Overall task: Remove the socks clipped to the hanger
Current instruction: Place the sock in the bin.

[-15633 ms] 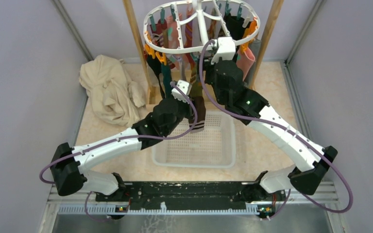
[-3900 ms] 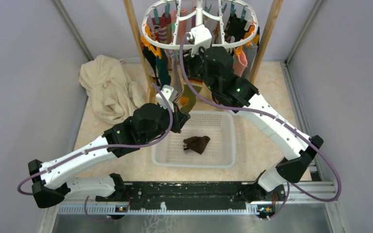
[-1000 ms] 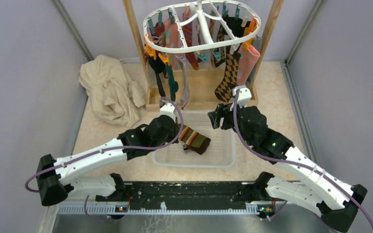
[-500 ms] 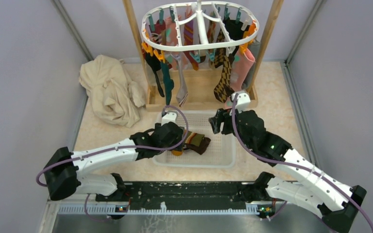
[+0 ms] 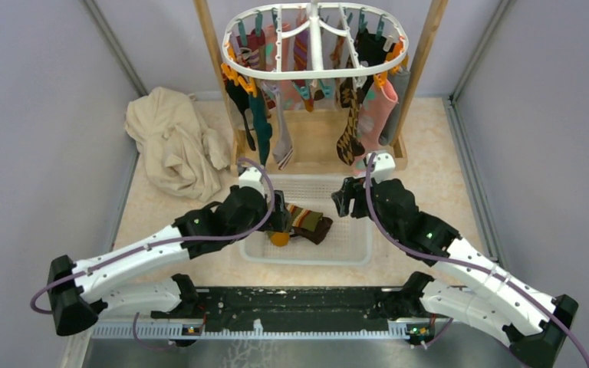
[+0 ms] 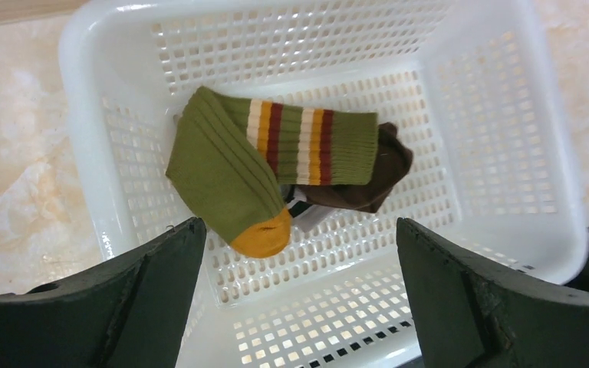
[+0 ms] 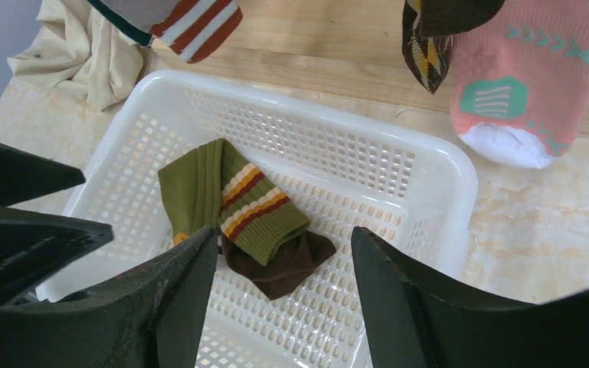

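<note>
A: Grey walls [image 5: 38,115] on three sides, a pale marbled table [image 5: 437,153] below. Where is the left gripper [image 6: 299,230]?

B: Over the near left part of the basket [image 6: 498,115], slanting down. Its jaws stand spread wide with nothing between them.

A: What lies under it?

B: A green sock [image 6: 238,165] with red, white and orange stripes and an orange toe, flat on the basket floor. Its cuff lies over a brown sock [image 6: 380,172], and the two touch.

A: And the right gripper [image 7: 284,238]?

B: It hangs over the basket's far right part, jaws apart, holding nothing. Its camera looks down on the same two socks.

A: Anything near it?

B: A pink sock [image 7: 521,84] with a white toe dangles just beyond the basket's far edge. An argyle sock [image 7: 422,54] hangs beside it.

A: So where are the rest of the socks [image 5: 261,115]?

B: Clipped to the hanger [image 5: 314,75], the white oval at the back. They hang from teal and orange clips all round its rim. I can't count them; they overlap.

A: What carries the hanger?

B: It hangs between the posts of a wooden frame [image 5: 208,69] standing behind the basket.

A: Anything else?

B: A crumpled beige cloth [image 5: 172,142] lies left of the frame, well apart from both grippers.
</note>
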You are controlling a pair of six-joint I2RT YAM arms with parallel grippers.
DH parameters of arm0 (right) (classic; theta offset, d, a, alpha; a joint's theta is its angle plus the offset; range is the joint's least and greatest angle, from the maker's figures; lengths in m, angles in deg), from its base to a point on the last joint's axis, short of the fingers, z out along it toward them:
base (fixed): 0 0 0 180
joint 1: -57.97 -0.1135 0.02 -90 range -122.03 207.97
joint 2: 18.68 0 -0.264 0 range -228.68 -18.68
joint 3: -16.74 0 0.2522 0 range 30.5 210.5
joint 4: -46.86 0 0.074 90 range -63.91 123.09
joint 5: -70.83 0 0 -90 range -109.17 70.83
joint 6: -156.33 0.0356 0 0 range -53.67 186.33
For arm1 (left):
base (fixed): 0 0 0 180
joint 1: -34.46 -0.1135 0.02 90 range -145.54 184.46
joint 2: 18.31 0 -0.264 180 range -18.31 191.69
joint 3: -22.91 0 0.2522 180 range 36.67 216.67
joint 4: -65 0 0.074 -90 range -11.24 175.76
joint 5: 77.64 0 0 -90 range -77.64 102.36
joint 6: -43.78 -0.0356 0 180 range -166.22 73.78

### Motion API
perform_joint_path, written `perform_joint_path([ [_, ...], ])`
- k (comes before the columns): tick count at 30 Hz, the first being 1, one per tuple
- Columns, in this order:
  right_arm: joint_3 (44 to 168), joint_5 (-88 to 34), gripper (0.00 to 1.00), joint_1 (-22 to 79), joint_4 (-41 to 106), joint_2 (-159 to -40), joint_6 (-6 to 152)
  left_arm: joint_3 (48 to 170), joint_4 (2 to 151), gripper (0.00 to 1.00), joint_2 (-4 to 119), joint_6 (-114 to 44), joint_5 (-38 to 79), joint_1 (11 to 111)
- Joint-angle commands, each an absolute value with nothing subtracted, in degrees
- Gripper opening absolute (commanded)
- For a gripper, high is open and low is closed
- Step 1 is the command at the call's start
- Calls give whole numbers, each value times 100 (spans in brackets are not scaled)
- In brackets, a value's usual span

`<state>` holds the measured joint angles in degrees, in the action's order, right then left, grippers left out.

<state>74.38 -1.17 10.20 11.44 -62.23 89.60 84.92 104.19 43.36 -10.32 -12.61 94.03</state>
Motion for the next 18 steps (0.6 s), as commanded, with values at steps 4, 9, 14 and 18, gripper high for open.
perform_joint_path([
  [4, 7257, -25, 65, 1025, 1344, -6125, 9109, 7998, 10249, 99, 3444, -1017, -1357, 9379],
  [9, 7082, -67, 65, 1025, 1451, -6141, 9207, 7734, 10195, 99, 3198, -923, -1427, 9378],
  [14, 7058, -88, 65, 1025, 1477, -6188, 9218, 7735, 10248, 99, 3242, -878, -1418, 9375],
  [18, 7067, -88, 65, 1025, 1482, -6198, 9218, 7746, 10209, 99, 3256, -885, -1409, 9376],
])
